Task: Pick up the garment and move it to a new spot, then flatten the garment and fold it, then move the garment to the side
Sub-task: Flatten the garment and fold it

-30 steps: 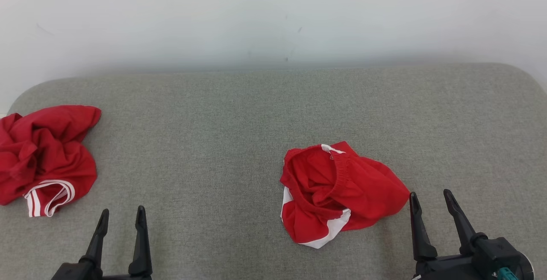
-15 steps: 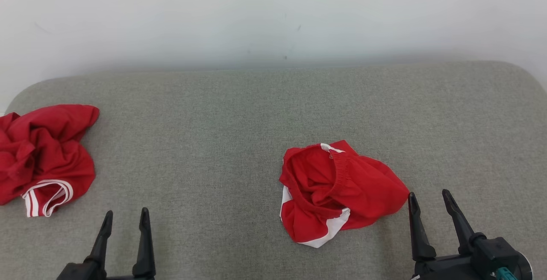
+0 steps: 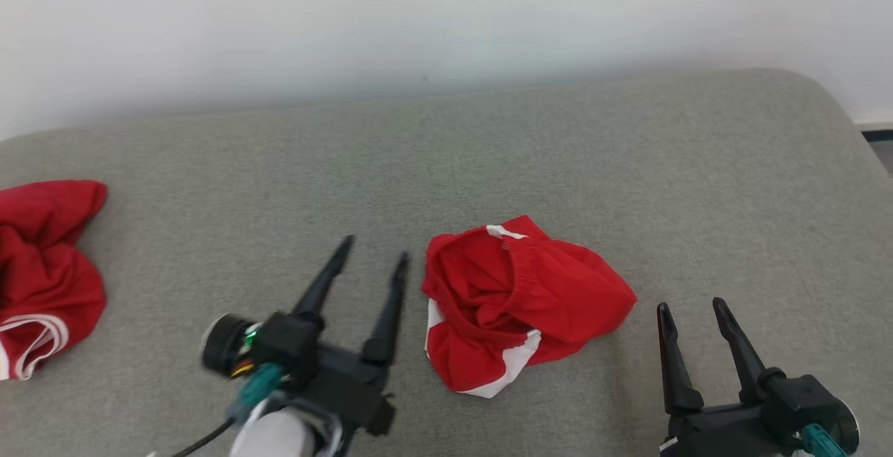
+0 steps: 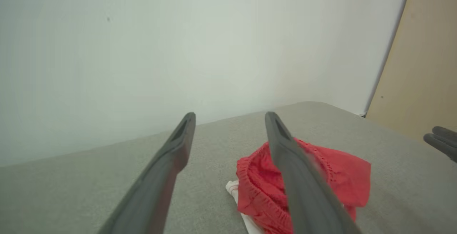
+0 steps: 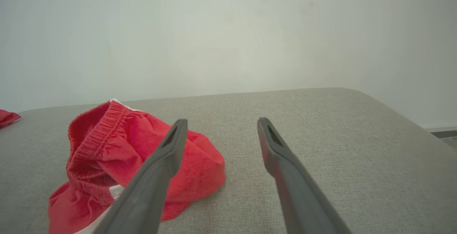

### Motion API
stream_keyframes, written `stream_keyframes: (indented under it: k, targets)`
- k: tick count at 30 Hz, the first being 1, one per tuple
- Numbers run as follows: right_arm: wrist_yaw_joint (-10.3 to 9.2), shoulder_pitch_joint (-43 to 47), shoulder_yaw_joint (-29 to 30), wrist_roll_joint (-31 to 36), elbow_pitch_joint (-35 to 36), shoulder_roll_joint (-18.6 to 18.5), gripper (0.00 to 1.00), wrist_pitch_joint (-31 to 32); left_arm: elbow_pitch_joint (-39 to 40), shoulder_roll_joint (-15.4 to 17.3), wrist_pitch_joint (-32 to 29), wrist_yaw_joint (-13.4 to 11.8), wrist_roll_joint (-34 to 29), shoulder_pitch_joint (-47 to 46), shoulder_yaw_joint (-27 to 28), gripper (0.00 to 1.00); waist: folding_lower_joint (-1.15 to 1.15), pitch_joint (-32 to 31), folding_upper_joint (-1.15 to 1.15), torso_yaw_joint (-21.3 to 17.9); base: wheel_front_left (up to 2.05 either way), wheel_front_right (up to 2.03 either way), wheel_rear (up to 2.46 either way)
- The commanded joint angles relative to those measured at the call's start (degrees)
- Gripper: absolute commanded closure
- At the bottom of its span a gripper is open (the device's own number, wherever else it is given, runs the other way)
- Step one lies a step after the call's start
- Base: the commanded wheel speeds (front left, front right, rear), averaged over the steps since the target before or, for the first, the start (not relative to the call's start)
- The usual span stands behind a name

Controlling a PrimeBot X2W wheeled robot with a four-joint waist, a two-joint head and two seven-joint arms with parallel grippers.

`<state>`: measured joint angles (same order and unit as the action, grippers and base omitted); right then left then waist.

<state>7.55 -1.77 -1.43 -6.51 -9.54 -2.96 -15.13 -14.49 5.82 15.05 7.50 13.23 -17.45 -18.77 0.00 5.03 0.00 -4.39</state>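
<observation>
While both grippers stand with their fingers spread wide and nothing between them, the garment (image 3: 530,303) lies free on the grey padded surface (image 3: 628,164), between the two tools.

1. Garment: red shorts with white panels, bunched into a loose heap. The elastic waistband faces up and gapes open. A white panel shows at the near lower edge. The heap sits near the middle of the surface, well clear of its edges.

2. Left gripper (image 3: 374,248): fully open and empty. It is angled toward the garment, its fingertips just beside the heap's left edge. No grip on the cloth is visible. In the left wrist view one finger overlaps the red cloth.

3. Right gripper (image 3: 690,304): fully open and empty. It stands near the heap's right side, with bare surface between fingertips and cloth.

4. Second red garment (image 3: 42,268): crumpled, white-striped trim, at the far left of the surface, well apart from the first
</observation>
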Motion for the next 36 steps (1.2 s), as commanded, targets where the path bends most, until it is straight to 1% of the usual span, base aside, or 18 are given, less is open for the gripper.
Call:
stream_keyframes:
  k: [1,5,10,12,16,20,21,22,23,25,30,32,36]
  targets:
    - [-0.13,-0.7,-0.2,-0.3,0.1,0.1,0.0,0.0,-1.4,0.3,0.2,-0.1,1.1,-2.7,-3.0,0.0,0.0,1.4,0.0,-2.0,0.0,0.0,0.0]
    - [-0.13,-1.5,-0.3,-0.7,0.0,0.1,0.0,0.0,-5.9,0.7,-0.7,-0.1,3.5,-7.0,-9.4,0.0,0.0,2.7,0.0,-4.1,0.0,0.0,0.0]
    - [-0.13,-2.2,-0.4,-1.5,0.1,0.1,0.0,0.0,-11.0,1.6,-1.2,-0.1,6.1,-10.4,-15.1,0.0,0.0,4.7,0.0,-7.0,0.0,0.0,0.0]
    - [-0.13,-2.5,-0.4,-1.7,0.2,0.1,0.0,0.0,-11.9,1.8,-1.1,-0.1,6.4,-11.0,-16.0,0.0,0.0,5.2,0.0,-7.4,0.0,0.0,0.0]
    - [-0.13,-2.9,-0.3,-2.6,0.3,0.1,0.0,0.0,-14.5,2.4,-0.9,-0.1,8.1,-12.2,-20.0,0.0,0.0,6.5,0.0,-9.0,0.0,0.0,0.0]
    - [-0.13,-2.9,-0.5,-3.1,0.3,0.1,0.0,0.0,-16.1,2.6,-0.5,-0.1,10.0,-13.6,-22.6,0.0,0.0,6.9,0.0,-10.0,0.0,0.0,0.0]
    - [-0.13,-3.0,-0.6,-3.1,0.3,0.1,0.0,0.0,-16.6,2.7,-0.5,-0.1,10.2,-14.0,-22.8,0.27,0.0,7.0,0.0,-10.1,0.0,0.0,0.0]
    - [-0.13,-3.1,-0.6,-3.3,0.3,0.1,0.0,0.0,-17.0,2.8,-0.4,-0.1,10.6,-14.4,-23.0,0.78,0.0,7.0,0.0,-10.3,0.0,0.0,0.0]
    - [-0.13,-3.2,-0.7,-3.4,0.4,0.1,0.0,0.0,-17.4,2.9,-0.3,-0.1,10.9,-14.9,-23.3,1.0,0.0,7.1,0.0,-10.4,0.0,0.0,0.0]
    - [-0.13,-3.3,-0.6,-3.5,0.5,0.1,0.0,0.0,-17.5,2.9,-0.2,-0.1,11.5,-16.1,-23.5,1.0,0.0,7.1,0.0,-10.5,0.0,0.0,0.0]
    - [-0.13,-2.9,-0.2,-3.9,0.4,0.1,0.0,0.0,-16.8,4.4,0.2,-0.1,12.1,-20.5,-20.2,1.0,0.0,6.8,0.0,-9.7,0.0,0.0,0.0]
    - [-0.13,-2.9,-0.2,-4.1,0.2,0.1,0.0,0.0,-16.4,5.8,0.2,-0.2,11.6,-23.1,-18.7,1.0,0.0,6.4,0.0,-9.1,0.0,0.0,0.0]
    - [-0.13,-2.8,-0.6,-4.5,-0.3,0.1,0.0,0.0,-15.4,9.7,0.2,-0.2,10.5,-29.6,-16.0,1.0,0.0,5.4,0.0,-8.4,0.0,0.0,0.0]
